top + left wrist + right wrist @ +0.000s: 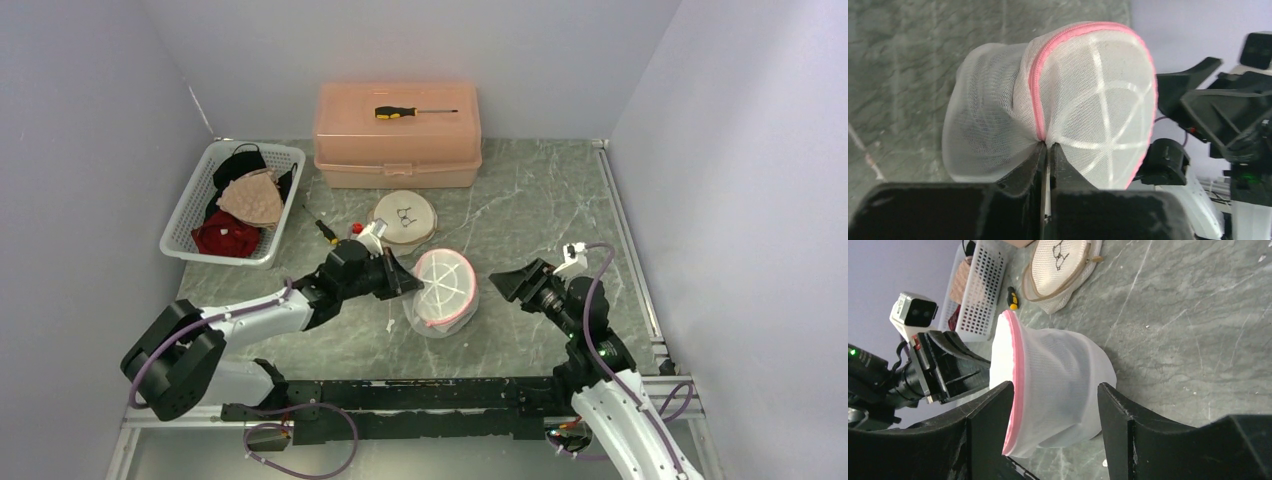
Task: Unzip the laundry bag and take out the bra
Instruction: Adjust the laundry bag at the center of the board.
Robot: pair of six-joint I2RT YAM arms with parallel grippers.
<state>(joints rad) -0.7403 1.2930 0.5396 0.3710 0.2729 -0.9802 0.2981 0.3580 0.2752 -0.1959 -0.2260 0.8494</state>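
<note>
At the far left a white basket w/ garments is seen, well apart from the work. Next, the left gripper is stretched toward the table centre. In its wrist view its fingers are pressed together, and a fold of mesh is pinched there, just at the lower end of the pink zipper. Behind, by the back wall, a beige box w/ a screwdriver on its lid is placed, and in front of it a second mesh pouch lies flat.

The laundry bag rests at the table centre, btw. the two grippers. The zipper looks closed along the part shown. The puller cannot be located, and the bra cannot be made out through the mesh, so it is judged to be inside.

To the right, the right gripper is held w/ fingers spread wide, near the bag but not touching it, and nothing is in it.

Step in hand, as judged: the bag is anchored by the left side so that the zip can be opened; unzipping is not yet done. For the next move the puller must be found first, then taken by the right gripper and drawn along the pink track. Thin mesh may be caught instead, so a small, exact pinch is required.
</note>
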